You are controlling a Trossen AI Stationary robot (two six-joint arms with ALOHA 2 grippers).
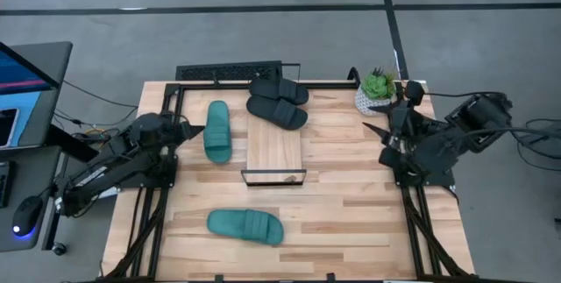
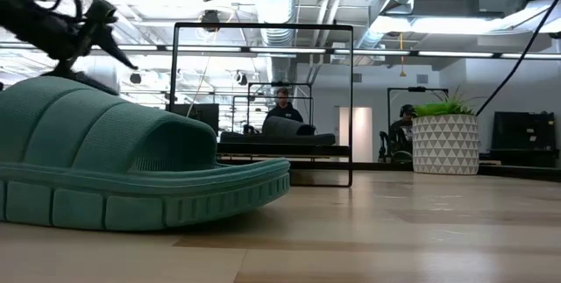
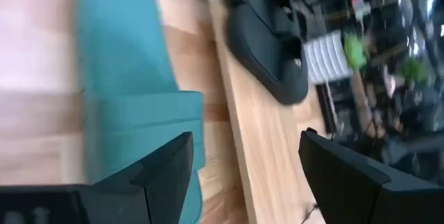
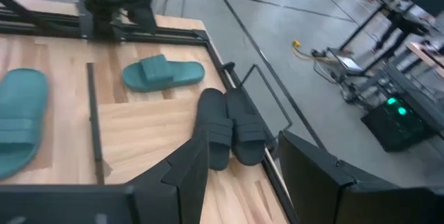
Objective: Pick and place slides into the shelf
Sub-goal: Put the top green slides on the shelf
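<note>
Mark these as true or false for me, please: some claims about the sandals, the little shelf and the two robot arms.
1. Two black slides lie at the far end of the shelf. True.
2. The left gripper is holding a teal slide. False: its fingers are open beside the teal slide, gripping nothing.
3. A second teal slide lies on the table nearer the front edge. True.
4. The potted plant stands on the shelf. False: it stands on the table's far right corner.
5. The right gripper holds a black slide. False: it is empty.
</note>
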